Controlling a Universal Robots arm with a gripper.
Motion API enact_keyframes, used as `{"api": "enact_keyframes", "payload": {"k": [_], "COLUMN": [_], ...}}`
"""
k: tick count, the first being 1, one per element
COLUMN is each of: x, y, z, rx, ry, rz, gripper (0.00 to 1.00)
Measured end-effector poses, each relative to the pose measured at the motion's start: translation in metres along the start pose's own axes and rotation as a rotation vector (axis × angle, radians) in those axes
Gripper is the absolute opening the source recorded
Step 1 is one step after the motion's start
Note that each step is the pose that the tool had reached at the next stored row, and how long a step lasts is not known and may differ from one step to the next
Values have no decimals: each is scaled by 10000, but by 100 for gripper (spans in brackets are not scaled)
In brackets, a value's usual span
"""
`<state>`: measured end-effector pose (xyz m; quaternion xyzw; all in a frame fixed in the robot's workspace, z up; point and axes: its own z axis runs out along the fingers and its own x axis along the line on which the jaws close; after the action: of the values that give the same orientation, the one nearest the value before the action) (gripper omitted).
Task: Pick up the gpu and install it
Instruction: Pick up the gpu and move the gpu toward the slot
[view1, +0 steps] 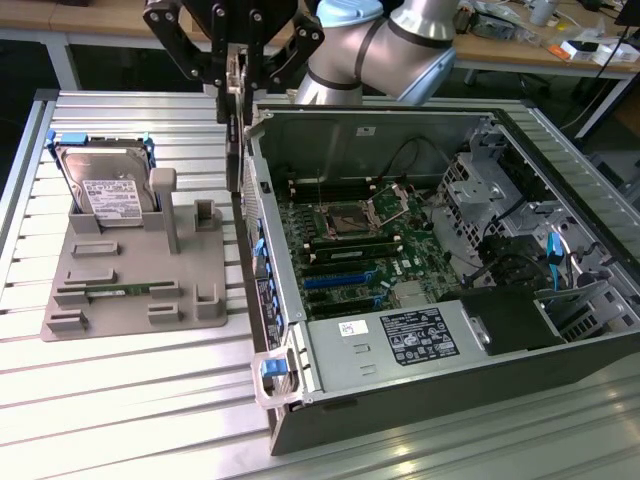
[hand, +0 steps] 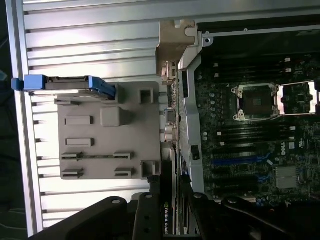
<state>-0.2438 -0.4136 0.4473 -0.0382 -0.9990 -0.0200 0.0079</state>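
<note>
End effector (view1: 237, 70) is closed on the top edge of the gpu (view1: 234, 150). The card hangs upright above the counter (view1: 120, 400), between the grey fixture tray (view1: 130, 290) and the open computer case (view1: 400, 300), just beside the case wall.

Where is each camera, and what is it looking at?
Exterior view: off the arm, up high, looking down at the table, the gray holder with the hard drive, and the open computer case; the arm and gripper, shut on the gpu, show.
Wrist view: on the wrist, looking down past the gripper and gpu.
Both share: gpu, hard drive, holder, case.
</note>
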Motion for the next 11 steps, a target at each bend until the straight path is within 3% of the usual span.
{"api": "enact_keyframes", "payload": {"k": [2,7,9,10,11], "x": [-92,-412,-453,-552,-594], "y": [5,12,9,1,-3], "z": [-1,-7,-7,-10,-10], "rx": [6,31,32,38,41], "ry": [85,427,479,602,658], "rz": [5,19,20,25,28], "gripper": [26,26,26,26,26]}}
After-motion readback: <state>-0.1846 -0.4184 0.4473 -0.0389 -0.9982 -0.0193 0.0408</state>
